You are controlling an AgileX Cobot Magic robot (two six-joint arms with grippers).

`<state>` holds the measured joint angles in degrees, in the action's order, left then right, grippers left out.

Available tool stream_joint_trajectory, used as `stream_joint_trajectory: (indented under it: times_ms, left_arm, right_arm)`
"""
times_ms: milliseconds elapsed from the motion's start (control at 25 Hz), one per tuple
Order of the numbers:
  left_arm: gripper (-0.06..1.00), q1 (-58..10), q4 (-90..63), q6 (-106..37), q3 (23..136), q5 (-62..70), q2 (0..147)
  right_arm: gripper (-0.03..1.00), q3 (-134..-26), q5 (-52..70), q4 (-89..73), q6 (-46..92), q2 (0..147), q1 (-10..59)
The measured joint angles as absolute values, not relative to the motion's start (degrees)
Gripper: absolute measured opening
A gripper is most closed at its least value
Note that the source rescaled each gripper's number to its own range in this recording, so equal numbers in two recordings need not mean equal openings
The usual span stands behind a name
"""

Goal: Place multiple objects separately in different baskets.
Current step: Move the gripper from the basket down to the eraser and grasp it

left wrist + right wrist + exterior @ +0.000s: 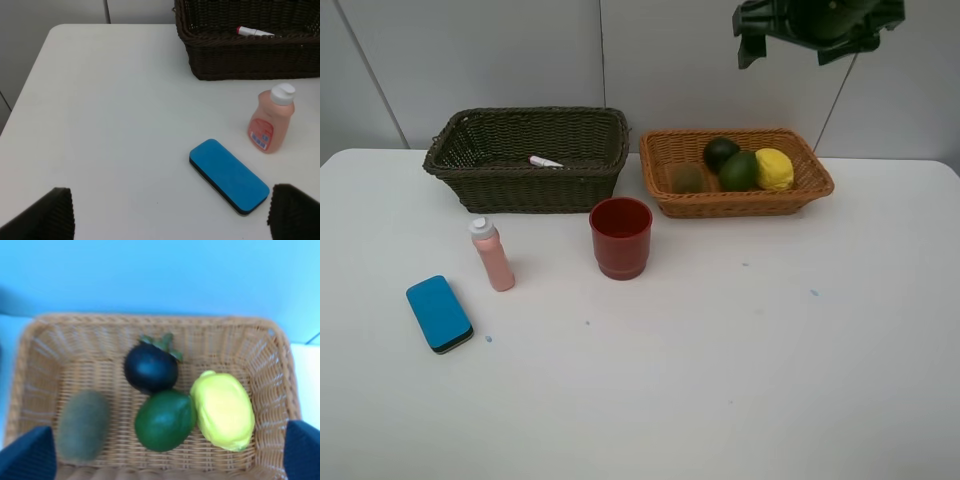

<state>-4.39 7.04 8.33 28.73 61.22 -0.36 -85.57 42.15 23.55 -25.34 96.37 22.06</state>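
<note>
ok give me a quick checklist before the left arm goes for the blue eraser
1. Left gripper open and empty: ok.
2. Blue eraser flat on the table, nothing touching it: ok.
3. Eraser centred under the left gripper: not ok, it lies off to one side.
4. Pink bottle upright, apart from the eraser: ok.
5. Dark basket has room, only the white marker inside: ok.
6. Right gripper open above the orange basket, away from the eraser: ok.
</note>
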Motion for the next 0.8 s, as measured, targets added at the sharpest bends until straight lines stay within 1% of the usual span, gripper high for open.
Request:
stream_joint_trajectory:
  times_ms: [280,440,520,800]
  left_arm:
    - [1.00,-4.4,7.0,8.3,28.7,61.2,-0.4]
    - [1.00,-4.4,7.0,8.3,28.7,61.2,-0.4]
    - [1.00,-4.4,7.0,8.3,28.7,61.2,-0.4]
    - [1.00,-4.4,7.0,8.3,28.7,61.2,-0.4]
  right_arm:
    - [1.00,-85.6,53.7,25.7,-25.3,84.9,28.9]
    - [1.00,-85.2,57.6,27.0,-22.7,78.4,33.6]
    - [1.00,-83.2,57.8,27.2,-19.8,74.6,36.4]
    - [1.00,-68.5,55.1,26.9,-8.6,57.6,46.9]
